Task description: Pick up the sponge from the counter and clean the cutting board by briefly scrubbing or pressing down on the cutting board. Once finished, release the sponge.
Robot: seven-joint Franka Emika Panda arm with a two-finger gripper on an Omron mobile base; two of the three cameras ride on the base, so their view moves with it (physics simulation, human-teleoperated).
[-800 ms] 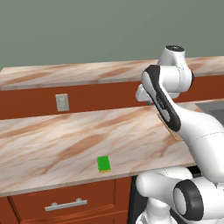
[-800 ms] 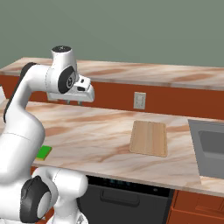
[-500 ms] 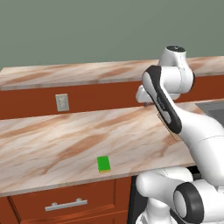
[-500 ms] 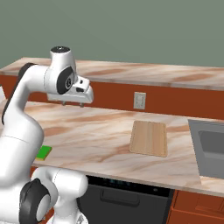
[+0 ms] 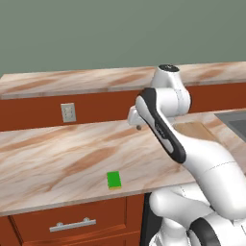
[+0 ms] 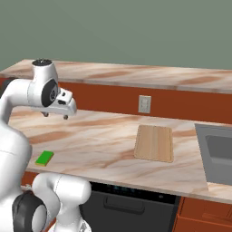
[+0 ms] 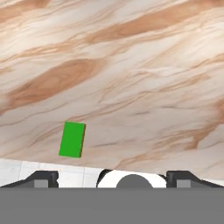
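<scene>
Sponge (image 5: 114,179): lies flat on the worktop (image 5: 57,158), green side up, close to the front edge; below the pincer and off to its left, well apart from it. In the hand view it sits low and left of centre, not between the fingertips, so the approach is not yet lined up.
Wall socket (image 5: 68,112): on the red-brown back panel behind the worktop, beyond the pincer.
Pincer (image 6: 55,116): held high above the worktop, pointing down, carrying nothing. Fingertips (image 7: 42,178) show at the two lower corners of the hand view, set well apart, so the pincer is judged spread, as suits a grasp not yet begun.
Height: judged to be kept for a clear overview of the worktop before descent.
Cutting board (image 6: 154,142): flat on the worktop, far to the right of the pincer, long side running front to back; nothing rests on it.
Sink (image 6: 219,152): recessed into the worktop, further right than the board.
Step in hand: judged as moving over the sponge; scrubbing not yet started.
Next move: shift left and forward, descend, and close across the sponge's narrow width.
</scene>
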